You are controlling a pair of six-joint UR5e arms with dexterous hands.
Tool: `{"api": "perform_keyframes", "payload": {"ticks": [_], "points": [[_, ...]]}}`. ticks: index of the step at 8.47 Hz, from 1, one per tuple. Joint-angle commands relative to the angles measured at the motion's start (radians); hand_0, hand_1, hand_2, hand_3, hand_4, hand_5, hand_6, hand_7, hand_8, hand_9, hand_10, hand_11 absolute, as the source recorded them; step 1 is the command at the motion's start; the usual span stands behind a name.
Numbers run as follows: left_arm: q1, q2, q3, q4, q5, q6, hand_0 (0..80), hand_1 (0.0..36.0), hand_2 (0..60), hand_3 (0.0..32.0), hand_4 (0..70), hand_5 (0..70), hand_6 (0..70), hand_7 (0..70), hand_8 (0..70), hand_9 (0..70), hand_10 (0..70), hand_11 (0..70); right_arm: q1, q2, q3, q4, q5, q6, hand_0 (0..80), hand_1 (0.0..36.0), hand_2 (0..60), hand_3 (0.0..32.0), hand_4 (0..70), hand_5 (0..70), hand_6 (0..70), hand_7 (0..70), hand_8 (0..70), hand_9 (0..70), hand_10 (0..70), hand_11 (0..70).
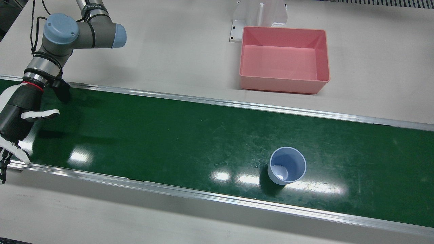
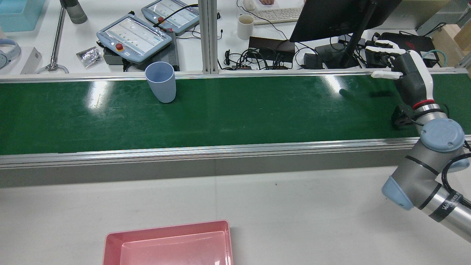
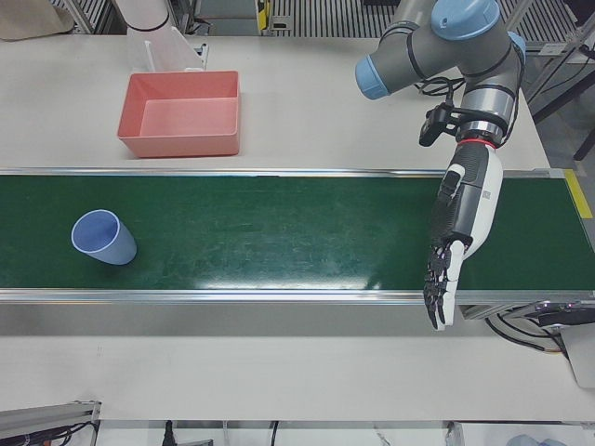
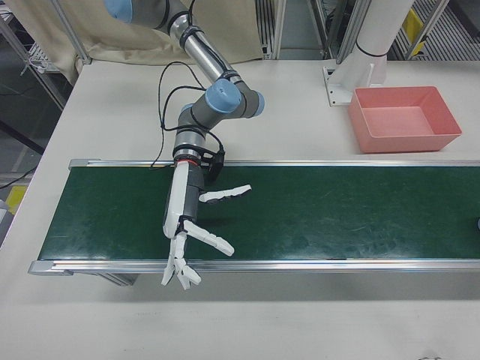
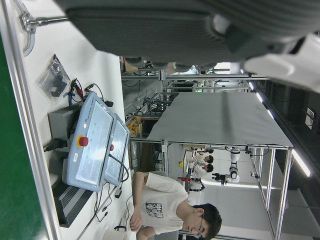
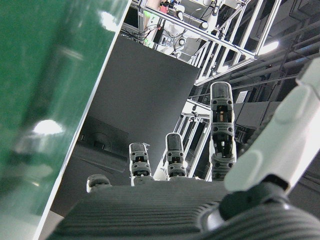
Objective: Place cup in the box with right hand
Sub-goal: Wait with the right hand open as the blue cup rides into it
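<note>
Standing upright, the cup (image 1: 287,165) is well apart from the right hand (image 1: 17,118).

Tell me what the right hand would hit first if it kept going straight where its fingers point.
Probably nothing on the belt: the right hand points across it, fingers over the operator-side rail. Beyond is the monitor stand, though height is unclear. The cup sits far to the side.

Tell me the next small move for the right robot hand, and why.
Probably sweep the right robot hand along the belt toward the cup. The hand is open and empty at one end, the cup stands upright far from it, and the box is empty.
</note>
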Motion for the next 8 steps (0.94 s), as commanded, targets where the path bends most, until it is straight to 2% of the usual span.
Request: {"api": "perform_keyframes", "payload": {"ticks": [1, 3, 5, 8], "points": [[0.000, 0.000, -0.001, 0.000, 0.000, 0.000, 0.0, 0.0, 0.0, 0.0, 0.0, 0.0, 0.0, 0.0, 0.0, 0.0, 0.0, 0.0, 0.001, 0.000, 0.008, -0.007, -0.015, 0.000, 44.3, 0.1, 0.0, 16.6, 42.6, 0.9, 3.7, 31.6, 7.9, 15.2, 0.0, 0.0], [0.000, 0.000, -0.001, 0.000, 0.000, 0.000, 0.0, 0.0, 0.0, 0.0, 0.0, 0.0, 0.0, 0.0, 0.0, 0.0, 0.0, 0.0, 0.000, 0.002, 0.007, -0.010, -0.036, -0.002, 44.1, 0.1, 0.0, 16.2, 45.3, 0.6, 3.7, 32.0, 7.6, 15.5, 0.0, 0.0], [0.000, 0.000, -0.001, 0.000, 0.000, 0.000, 0.0, 0.0, 0.0, 0.0, 0.0, 0.0, 0.0, 0.0, 0.0, 0.0, 0.0, 0.0, 0.000, 0.003, 0.008, -0.010, -0.042, -0.002, 44.7, 1.1, 1.7, 15.4, 45.3, 0.9, 3.9, 32.7, 7.7, 15.6, 0.0, 0.0], [0.000, 0.000, -0.001, 0.000, 0.000, 0.000, 0.0, 0.0, 0.0, 0.0, 0.0, 0.0, 0.0, 0.0, 0.0, 0.0, 0.0, 0.0, 0.000, 0.006, 0.017, -0.010, -0.043, -0.003, 44.5, 0.7, 0.6, 15.2, 45.4, 0.8, 4.0, 32.7, 7.8, 15.8, 0.0, 0.0]]}}
